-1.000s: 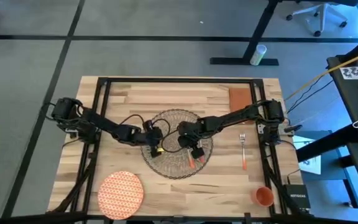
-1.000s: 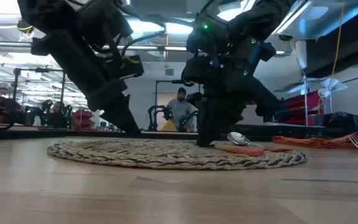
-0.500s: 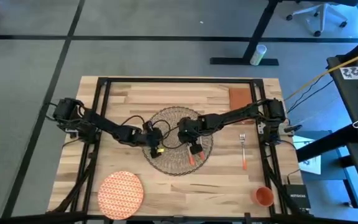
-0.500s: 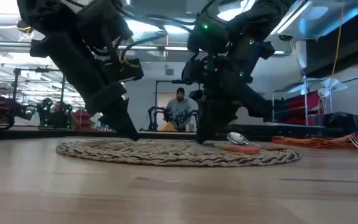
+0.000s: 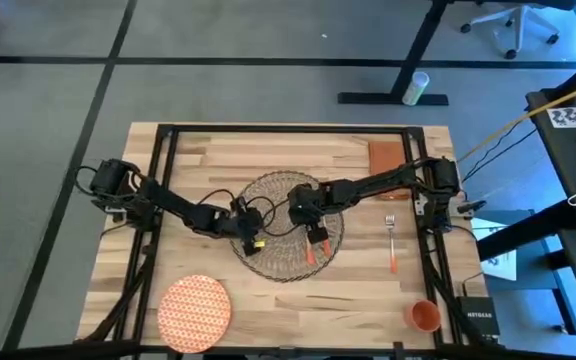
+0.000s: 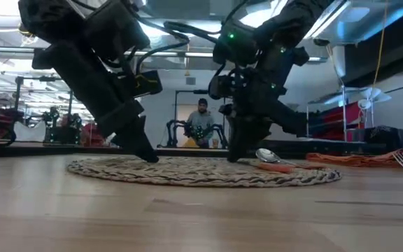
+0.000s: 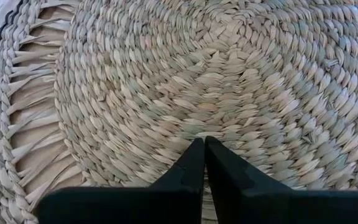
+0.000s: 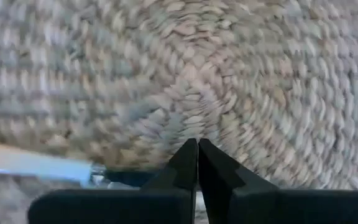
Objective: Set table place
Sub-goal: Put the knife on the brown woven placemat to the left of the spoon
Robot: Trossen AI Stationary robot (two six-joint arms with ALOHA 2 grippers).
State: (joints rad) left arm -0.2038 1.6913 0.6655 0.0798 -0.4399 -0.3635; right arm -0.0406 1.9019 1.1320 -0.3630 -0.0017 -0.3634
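Both closed tips, left gripper (image 7: 202, 146) and right gripper (image 8: 197, 147), pressing on mat (image 5: 268, 262) (spoon (image 5: 310, 252) riding on it): could slide off, or mat bunch.

Both grippers' tips on placemat (image 6: 201, 171); spoon (image 6: 270, 158) on its right edge.

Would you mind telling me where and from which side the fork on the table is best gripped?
Grip the fork by its orange handle, coming straight down from above. It lies flat on bare table, clear of the placemat, with tines toward the far edge and its handle toward the near edge. Close the right pincer across the narrow handle; that arm is nearer.
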